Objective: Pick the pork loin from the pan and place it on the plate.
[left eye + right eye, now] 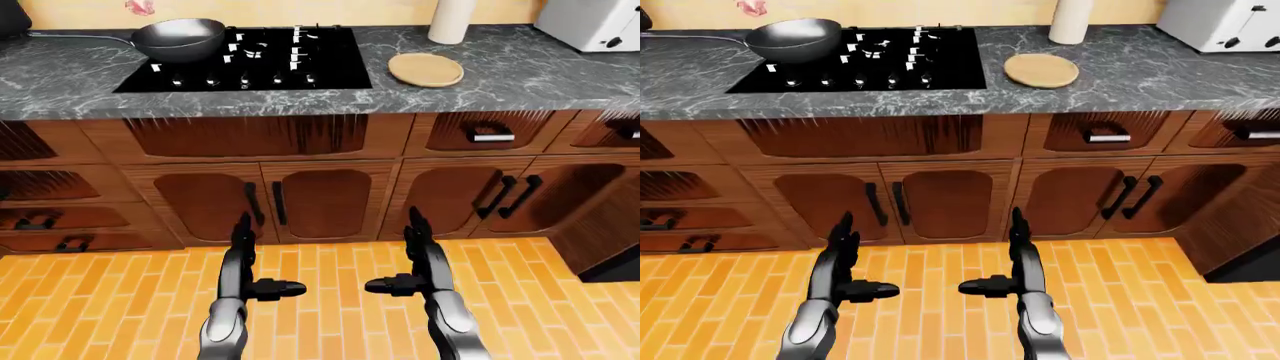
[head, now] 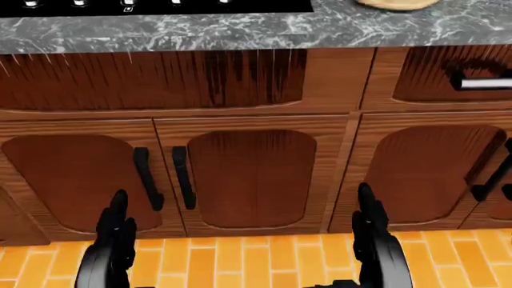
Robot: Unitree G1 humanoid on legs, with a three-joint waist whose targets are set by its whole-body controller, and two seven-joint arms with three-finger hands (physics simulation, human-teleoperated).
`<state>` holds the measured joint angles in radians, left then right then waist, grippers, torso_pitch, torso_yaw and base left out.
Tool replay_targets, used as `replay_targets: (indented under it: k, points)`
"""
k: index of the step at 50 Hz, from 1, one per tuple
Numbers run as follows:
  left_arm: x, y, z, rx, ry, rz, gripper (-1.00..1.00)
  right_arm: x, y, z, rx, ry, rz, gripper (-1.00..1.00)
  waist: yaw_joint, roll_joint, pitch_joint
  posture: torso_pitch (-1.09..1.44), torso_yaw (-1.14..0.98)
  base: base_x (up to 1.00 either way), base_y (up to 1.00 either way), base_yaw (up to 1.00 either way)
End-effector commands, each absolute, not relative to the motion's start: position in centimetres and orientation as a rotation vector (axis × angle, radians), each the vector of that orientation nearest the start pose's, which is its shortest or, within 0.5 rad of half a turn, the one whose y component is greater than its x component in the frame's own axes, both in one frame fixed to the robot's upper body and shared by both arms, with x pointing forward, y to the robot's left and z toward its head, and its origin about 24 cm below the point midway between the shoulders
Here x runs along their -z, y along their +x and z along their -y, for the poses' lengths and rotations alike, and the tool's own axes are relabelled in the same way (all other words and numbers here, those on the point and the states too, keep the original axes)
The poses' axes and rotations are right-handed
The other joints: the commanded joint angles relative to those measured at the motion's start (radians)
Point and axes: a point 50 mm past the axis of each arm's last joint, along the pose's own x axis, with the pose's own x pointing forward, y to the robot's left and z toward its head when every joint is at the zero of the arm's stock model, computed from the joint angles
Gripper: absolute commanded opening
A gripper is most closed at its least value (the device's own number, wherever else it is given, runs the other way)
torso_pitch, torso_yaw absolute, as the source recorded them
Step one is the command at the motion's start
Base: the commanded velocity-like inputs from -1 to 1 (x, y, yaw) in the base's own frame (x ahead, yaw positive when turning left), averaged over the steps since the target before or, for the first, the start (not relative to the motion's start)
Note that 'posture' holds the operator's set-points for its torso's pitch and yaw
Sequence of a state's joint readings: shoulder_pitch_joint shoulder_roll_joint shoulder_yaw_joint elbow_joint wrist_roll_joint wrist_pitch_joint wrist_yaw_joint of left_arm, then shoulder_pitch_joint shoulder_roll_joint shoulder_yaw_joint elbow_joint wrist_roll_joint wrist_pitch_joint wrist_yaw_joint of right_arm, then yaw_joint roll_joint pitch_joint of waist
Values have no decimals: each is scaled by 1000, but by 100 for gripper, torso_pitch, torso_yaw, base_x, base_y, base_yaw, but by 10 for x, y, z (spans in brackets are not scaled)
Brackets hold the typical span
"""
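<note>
Dark pan (image 1: 182,37) sits at the upper left of the black stove (image 1: 245,60) on the grey marble worktop (image 1: 520,71). Pork loin cannot be made out inside it. Round wooden plate (image 1: 426,69) lies right of the stove. Left hand (image 1: 243,264) and right hand (image 1: 412,262) hang low over the orange floor (image 1: 320,270), fingers close together, holding nothing.

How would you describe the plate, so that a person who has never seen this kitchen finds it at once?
Look at the dark marbled counter, to the right of the black stove in the left-eye view. The plate lies flat there, just below a tall white cylinder. It is the only round, tan, wood-coloured disc; the pan on the stove's left is dark and deep.
</note>
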<state>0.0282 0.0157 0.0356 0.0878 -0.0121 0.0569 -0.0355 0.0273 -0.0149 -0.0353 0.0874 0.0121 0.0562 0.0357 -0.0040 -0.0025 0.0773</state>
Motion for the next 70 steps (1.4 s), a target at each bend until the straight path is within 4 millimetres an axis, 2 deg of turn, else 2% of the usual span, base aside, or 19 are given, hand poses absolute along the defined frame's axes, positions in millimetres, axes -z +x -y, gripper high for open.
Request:
replay_targets:
  k: [1,3,5,7,8,30,31,33,36,39,41,42,45,48,49,58,62,63,70]
  points:
    - [-51,246,-158,7,-18,9,100,-49,242,167,57,-17,24,100,-2,-8,-1,0,0,0,0,0]
    - [-52,245,-158,1,-15,10,100,-49,237,166,50,-15,15,100,4,0,-63,0,0,0,0,0]
    - [-53,243,-159,-5,-15,10,100,-50,233,164,29,14,17,100,5,-9,-21,0,0,0,0,0]
    - [-52,244,-160,-12,-11,11,100,-50,232,161,16,30,17,100,6,-9,-67,0,0,0,0,0]
    - [-52,245,-161,-18,-12,10,100,-50,233,160,13,37,18,100,6,-9,-72,0,0,0,0,0]
    - [-53,245,-164,-37,-10,23,100,-41,226,164,18,-1,27,100,6,-2,-85,0,0,0,0,0]
    - [-53,245,-163,-37,-11,22,100,-40,226,164,18,-1,26,100,5,4,-99,0,0,0,18,0]
    - [-54,245,-163,-36,-10,23,100,-43,225,164,20,-4,29,100,1,-8,-70,0,0,0,25,0]
    - [-55,244,-164,-37,-11,24,100,-42,223,164,20,-5,30,100,-2,-11,-68,0,0,0,26,0]
    - [-56,244,-164,-37,-11,25,100,-42,223,164,17,-6,29,100,-3,28,-61,0,0,0,26,0]
    - [-55,244,-164,-37,-10,25,100,-42,223,164,15,-7,29,100,-3,84,-63,0,0,0,25,0]
    - [-55,243,-164,-37,-10,25,100,-41,223,164,16,-7,29,100,2,61,-61,0,0,0,26,0]
    - [-56,243,-164,-37,-10,26,100,-41,222,164,15,-7,28,100,9,59,-53,0,0,0,24,0]
    - [-56,242,-164,-37,-10,26,100,-41,221,164,14,-7,29,100,6,34,-53,0,0,0,22,0]
    - [-56,242,-163,-37,-10,27,100,-41,221,164,14,-7,30,100,6,22,-40,0,0,0,4,0]
    - [-56,241,-163,-36,-11,25,100,-41,222,164,14,-9,29,100,19,-3,-49,0,0,0,0,0]
    - [-55,241,-163,-36,-11,24,100,-40,221,165,14,-9,28,100,30,-69,-58,0,0,0,0,0]
    - [-56,241,-163,-35,-11,24,100,-40,221,165,14,-9,28,100,26,-32,-49,0,0,0,0,0]
    - [-55,240,-163,-35,-12,23,100,-39,221,164,12,-8,27,100,13,-10,-73,0,0,0,1,0]
